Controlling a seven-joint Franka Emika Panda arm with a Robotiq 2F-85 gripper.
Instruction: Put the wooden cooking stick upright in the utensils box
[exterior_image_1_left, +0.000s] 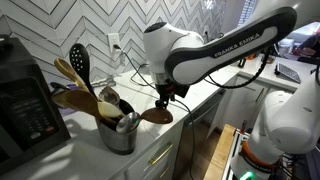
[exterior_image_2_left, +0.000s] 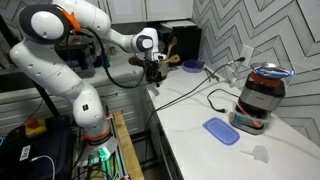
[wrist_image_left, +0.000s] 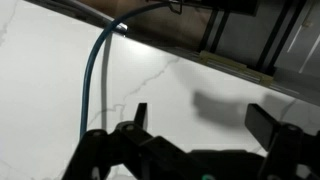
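Observation:
The shiny metal utensils box stands on the white counter in an exterior view. Several utensils stick out of it. A pale-wood stick leans up and to the left in it; its head is spoon-shaped. A black perforated spoon stands beside it, and a reddish-brown spoon hangs out to the right. My gripper hovers just right of the box, above that brown spoon. It also shows in the other exterior view. In the wrist view its fingers are open and empty over bare counter.
A black appliance stands left of the box. A cable runs across the counter. A blue pad and a red and black appliance sit further along. The counter edge drops to cabinets.

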